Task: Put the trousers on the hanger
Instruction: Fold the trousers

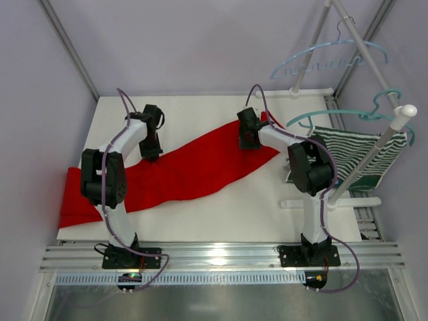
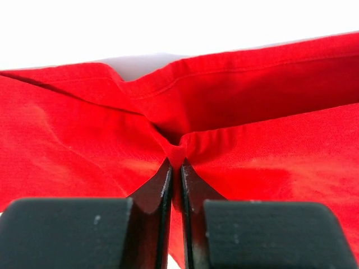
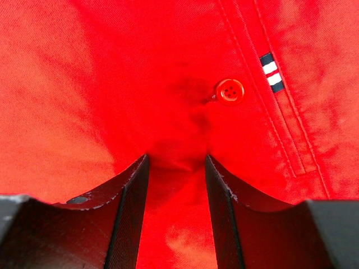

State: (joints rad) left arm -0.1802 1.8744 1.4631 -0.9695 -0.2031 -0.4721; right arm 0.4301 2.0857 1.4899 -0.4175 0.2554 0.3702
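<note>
The red trousers [image 1: 194, 170] lie stretched slantwise across the white table [image 1: 221, 214], legs at the near left, waist at the far right. My left gripper [image 1: 151, 152] is at their far edge, mid-leg. In the left wrist view it [image 2: 175, 162] is shut on a pinched fold of red cloth [image 2: 269, 101]. My right gripper [image 1: 249, 140] is down on the waist end. In the right wrist view it [image 3: 176, 159] is open, tips pressed into the cloth, near a red button [image 3: 229, 91] and striped trim [image 3: 271, 72]. The pale blue hanger [image 1: 328, 57] hangs on the rack at the far right.
A darker teal hanger [image 1: 348, 115] holds a green-and-white striped garment [image 1: 361, 150] on the white rack pole [image 1: 374, 157] right of the right arm. The rack's white feet [image 1: 328, 202] stand at the table's right side. Grey walls enclose the table.
</note>
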